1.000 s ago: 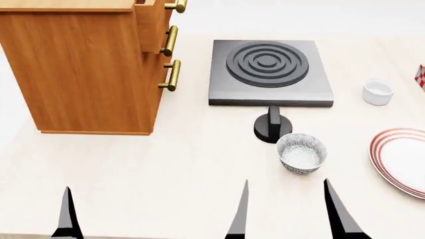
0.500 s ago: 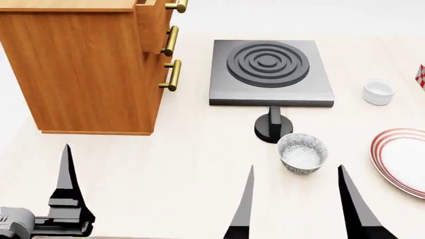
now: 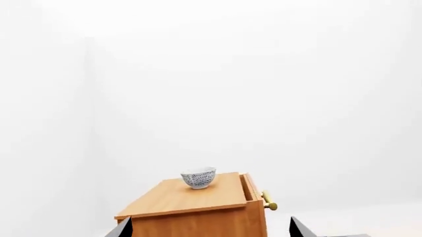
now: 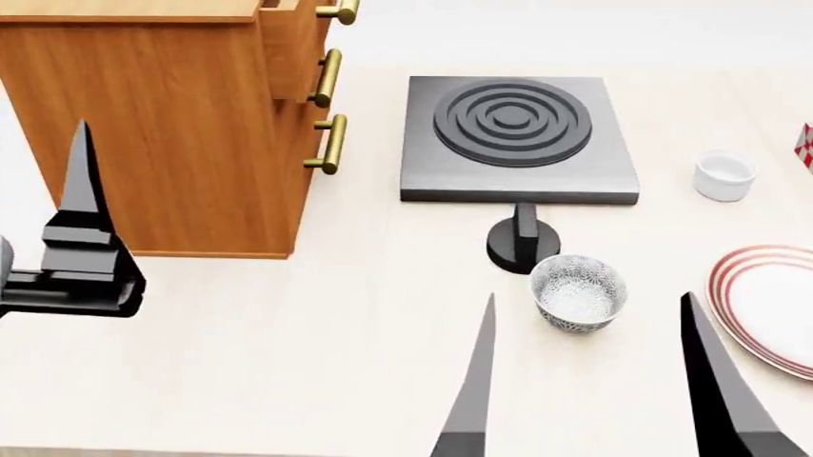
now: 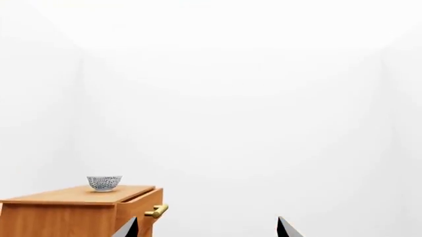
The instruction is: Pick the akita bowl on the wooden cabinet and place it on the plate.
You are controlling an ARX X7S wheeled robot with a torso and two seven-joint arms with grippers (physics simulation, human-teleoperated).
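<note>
The akita bowl (image 3: 198, 177) stands upright on top of the wooden cabinet (image 3: 197, 217), well ahead of my left gripper (image 3: 207, 228), which is open and empty. The right wrist view shows the same bowl (image 5: 104, 182) on the cabinet (image 5: 72, 212), far off to one side of my open, empty right gripper (image 5: 207, 223). From the head camera the cabinet (image 4: 166, 133) fills the upper left and its top is cut off, hiding that bowl. One left finger (image 4: 82, 190) rises in front of the cabinet's side. The plate (image 4: 775, 305) lies at the right edge.
A second speckled bowl (image 4: 578, 291) sits on the table between my right gripper's fingers (image 4: 473, 381) as seen from the head. Behind it stand a black knob (image 4: 521, 246) and a grey square burner (image 4: 519, 138). A plain white cup (image 4: 723, 175) is at the far right.
Both grippers have risen. The left one climbed from the bottom edge to beside the cabinet's side; the right fingers reach higher, flanking the table bowl.
</note>
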